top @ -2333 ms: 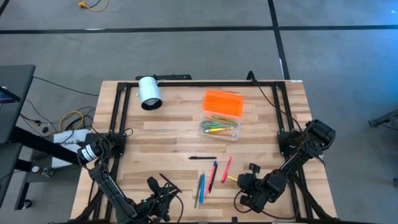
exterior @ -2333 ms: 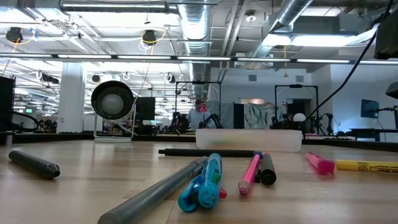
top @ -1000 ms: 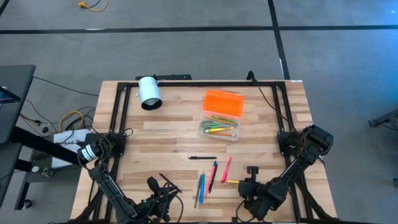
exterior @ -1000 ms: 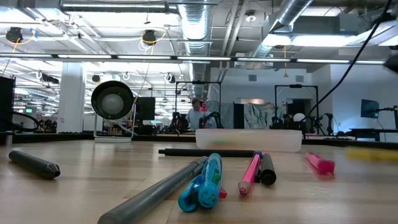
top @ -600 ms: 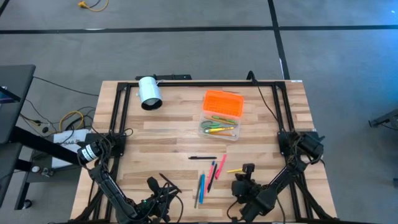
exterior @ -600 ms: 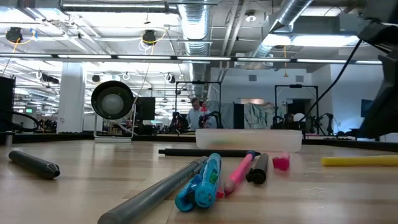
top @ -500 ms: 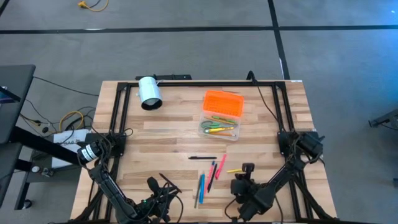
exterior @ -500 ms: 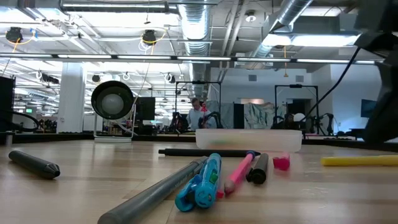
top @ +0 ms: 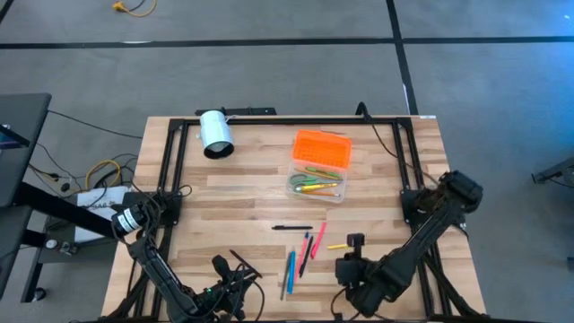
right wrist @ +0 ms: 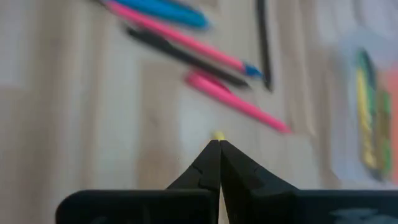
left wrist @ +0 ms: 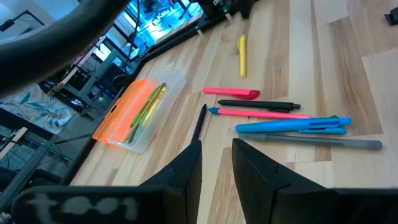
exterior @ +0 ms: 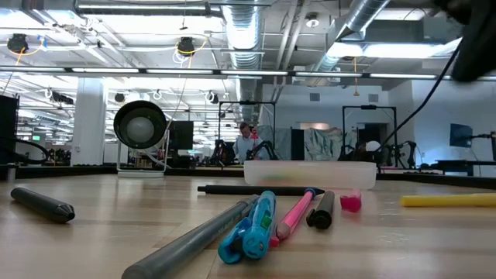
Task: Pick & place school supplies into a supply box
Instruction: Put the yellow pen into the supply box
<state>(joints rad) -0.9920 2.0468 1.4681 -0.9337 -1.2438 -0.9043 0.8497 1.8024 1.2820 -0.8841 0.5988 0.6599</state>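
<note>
A: What has the right gripper (top: 356, 240) done in the last couple of seconds?

B: It shut its fingers low by the yellow pen and rose empty. The yellow pen (top: 338, 245) was pushed, not picked. It has slid toward the other loose pens and now lies flat on the table (top: 233, 202), one end just ahead of the fingertips.

A: Did anything else move?

B: The pink pen (top: 318, 240) beyond it was knocked closer to the cluster. From the low view its end now faces the camera.

A: So nothing went into the supply box (top: 321, 148)?

B: No. The box lies open well ahead of that gripper, past the pens, with a few supplies already inside. The count on the table looks unchanged.

A: What does that mean for the task?

B: Probably a missed grasp or a nudge. The gripper would have to spread its fingers and straddle the yellow pen before any lift.

A: And the left gripper (left wrist: 216, 168)?

B: It waits at the near edge, fingers slightly apart, holding nothing, with the pens ahead of it.
</note>
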